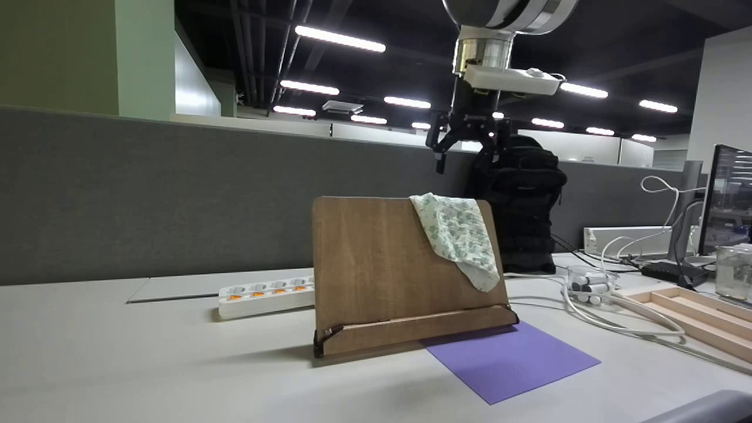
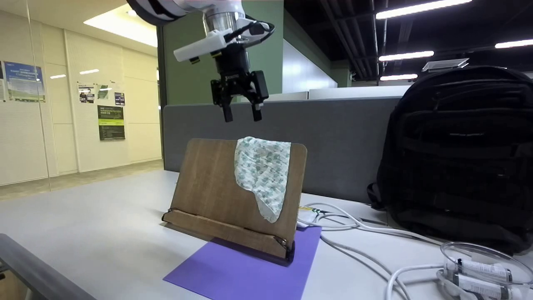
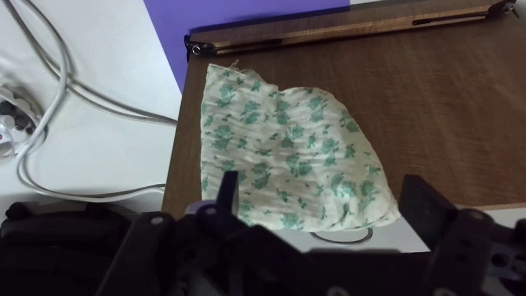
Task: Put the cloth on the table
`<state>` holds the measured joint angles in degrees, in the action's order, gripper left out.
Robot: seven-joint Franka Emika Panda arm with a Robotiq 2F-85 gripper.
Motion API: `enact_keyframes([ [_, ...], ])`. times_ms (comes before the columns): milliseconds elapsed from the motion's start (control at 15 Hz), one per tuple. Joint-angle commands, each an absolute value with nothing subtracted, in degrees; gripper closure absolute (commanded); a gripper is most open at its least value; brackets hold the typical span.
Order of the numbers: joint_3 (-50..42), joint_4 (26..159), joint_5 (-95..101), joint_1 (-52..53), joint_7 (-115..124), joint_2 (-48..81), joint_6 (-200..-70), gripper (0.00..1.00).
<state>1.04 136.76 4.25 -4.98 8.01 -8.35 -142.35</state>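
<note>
On the left, in an exterior view, a long white power strip with orange switches (image 1: 267,303) on the wide light grey-white table (image 1: 147,364), its right end hidden behind the brown wooden board (image 1: 376,258). And there's the limp cream-white cloth (image 1: 461,235) with its green pattern, draped over the board's top edge, toward the right! Above it hangs the black two-fingered gripper (image 2: 242,118), fingers spread, released, clear of the cloth. Further right, a flat purple sheet (image 1: 511,364) reaching under the board, a black backpack (image 1: 523,194), a pale wooden tray (image 1: 714,329).
</note>
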Motion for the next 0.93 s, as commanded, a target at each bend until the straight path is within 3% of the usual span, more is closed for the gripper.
enact_keyframes([
  [0,1.42,131.59,7.8,-4.1,11.42,-3.87,-141.72,0.0],
  [667,1.35,125.46,6.49,-0.04,10.34,4.89,-141.38,0.0],
  [733,1.19,125.1,6.39,0.12,10.49,5.4,-141.37,0.25],
  [800,1.09,124.74,6.22,0.2,10.19,5.78,-141.24,0.26],
  [867,0.96,124.5,6.07,0.2,10.3,6.08,-141.41,0.34],
])
